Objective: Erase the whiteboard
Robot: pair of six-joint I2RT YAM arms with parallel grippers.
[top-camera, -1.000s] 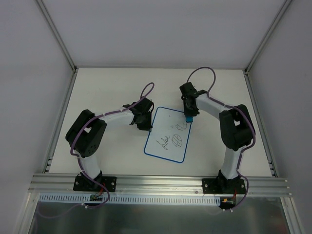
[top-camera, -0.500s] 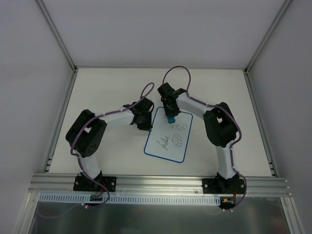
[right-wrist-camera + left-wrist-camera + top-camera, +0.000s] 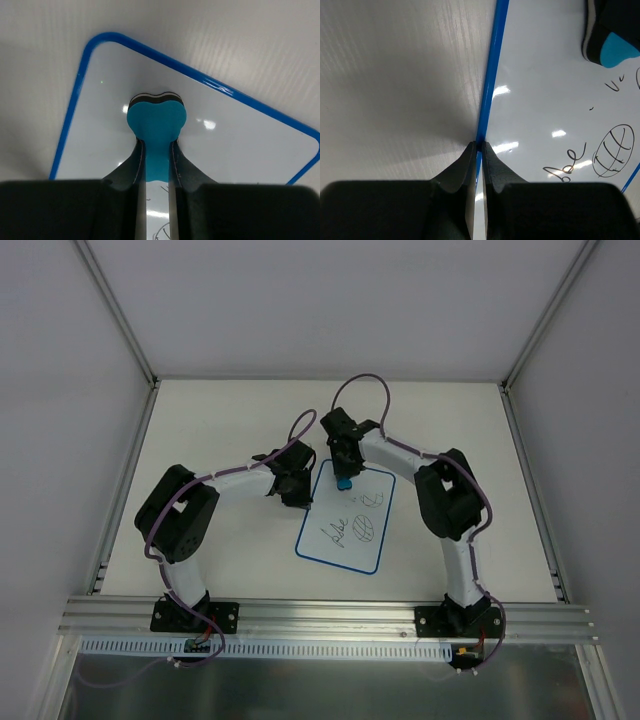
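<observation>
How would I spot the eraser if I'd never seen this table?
Find the flat white rectangular whiteboard with its thin blue border mid-table. At its far end, the right gripper clamps a small teal heart-shaped eraser, the only coloured block there.

Bright, even overhead light; glare spots gleam on the whiteboard (image 3: pixel 540 75), soft shadows cross the bench (image 3: pixel 395 60), close-ups blur.

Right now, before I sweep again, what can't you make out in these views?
- Right wrist view: whether the teal foam eraser, clamped in the right gripper, touches the small white blue-bordered whiteboard; its own body hides the underside.
- Top view: black scribbles too small to read.
- Left wrist view: whether the shut left gripper presses the board's edge; its fingertips cover the contact.
</observation>
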